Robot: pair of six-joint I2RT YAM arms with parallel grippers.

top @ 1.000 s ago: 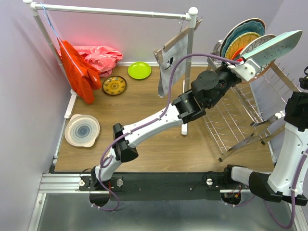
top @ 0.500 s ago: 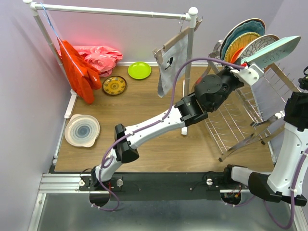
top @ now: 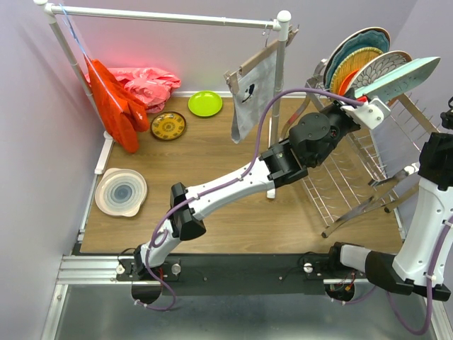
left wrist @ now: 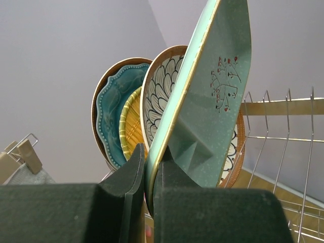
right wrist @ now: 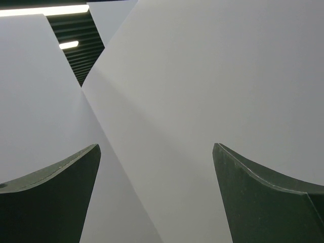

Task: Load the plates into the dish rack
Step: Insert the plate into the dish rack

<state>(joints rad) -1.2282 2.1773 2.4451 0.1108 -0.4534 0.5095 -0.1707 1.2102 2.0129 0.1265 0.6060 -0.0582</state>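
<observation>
Between jaws of left pincer (left wrist: 151,164), mint tray (left wrist: 215,101) edge

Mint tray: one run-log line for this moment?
left claw: shut on tray | tray: tilted, beside racked plates | right claw: open | unloaded: green plate, brown plate, white plate

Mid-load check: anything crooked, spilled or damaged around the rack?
Nothing spilled or broken. Only the mint tray stands out: pinched by its edge between the left fingers, it slants above the dish rack, not seated between tines like the racked plates. Whether it touches them is unclear.
</observation>
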